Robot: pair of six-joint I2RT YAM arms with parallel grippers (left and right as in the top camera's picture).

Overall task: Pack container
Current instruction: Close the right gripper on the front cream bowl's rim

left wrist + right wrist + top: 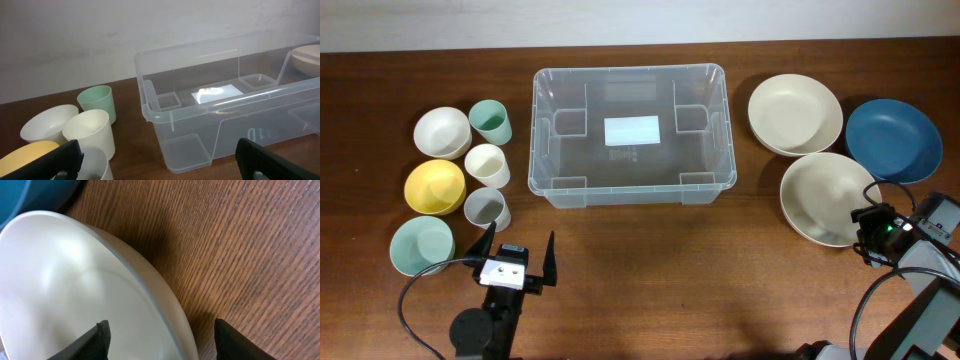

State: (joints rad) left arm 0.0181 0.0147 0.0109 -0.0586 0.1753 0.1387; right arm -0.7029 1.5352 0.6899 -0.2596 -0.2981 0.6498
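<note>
Right gripper (161, 326), matte black fingers spread apart, straddles the smooth rim of a round cream plate (75, 295) on the grained wooden table (250, 255). Left gripper (517, 252) gapes empty. Between its one and two o'clock sits the container (630, 190), a clear, round-cornered plastic rectangle.

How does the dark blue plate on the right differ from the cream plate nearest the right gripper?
The dark blue round plate is darker and sits farther back-right than the cream round plate. The open right gripper straddles the cream plate's rim; nothing is at the blue plate. Both lie upright, outside the clear plastic container.
</note>
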